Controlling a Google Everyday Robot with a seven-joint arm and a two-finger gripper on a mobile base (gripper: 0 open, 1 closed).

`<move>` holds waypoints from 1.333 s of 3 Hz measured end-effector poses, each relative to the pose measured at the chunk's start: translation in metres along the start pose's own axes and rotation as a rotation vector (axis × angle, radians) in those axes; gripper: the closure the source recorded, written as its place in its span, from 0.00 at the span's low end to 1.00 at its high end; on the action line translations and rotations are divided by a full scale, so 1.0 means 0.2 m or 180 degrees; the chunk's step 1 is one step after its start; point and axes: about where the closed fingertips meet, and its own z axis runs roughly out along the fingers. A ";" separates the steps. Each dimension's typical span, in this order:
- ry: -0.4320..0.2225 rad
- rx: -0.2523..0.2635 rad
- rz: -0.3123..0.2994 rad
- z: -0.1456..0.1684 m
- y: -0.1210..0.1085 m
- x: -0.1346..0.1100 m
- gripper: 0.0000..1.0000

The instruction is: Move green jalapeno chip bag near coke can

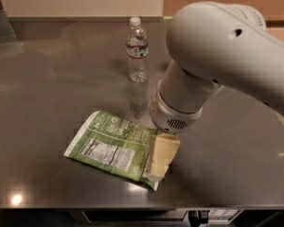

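The green jalapeno chip bag (111,148) lies flat on the dark metal table (47,89), left of centre near the front edge, with its white nutrition panel facing up. My gripper (160,163) hangs from the large white arm (217,60) and sits over the bag's right end, touching or just above it. The coke can is hidden behind the arm.
A clear plastic water bottle (137,48) stands upright at the back centre, beyond the bag. The table's front edge (132,207) runs just below the bag. A pale wall lies behind the table.
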 end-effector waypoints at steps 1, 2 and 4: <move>0.0010 -0.0046 -0.0058 0.04 0.02 -0.02 0.00; 0.0014 -0.0088 -0.0069 0.06 0.02 -0.03 0.00; 0.0095 -0.0200 -0.0091 0.10 0.02 -0.02 0.17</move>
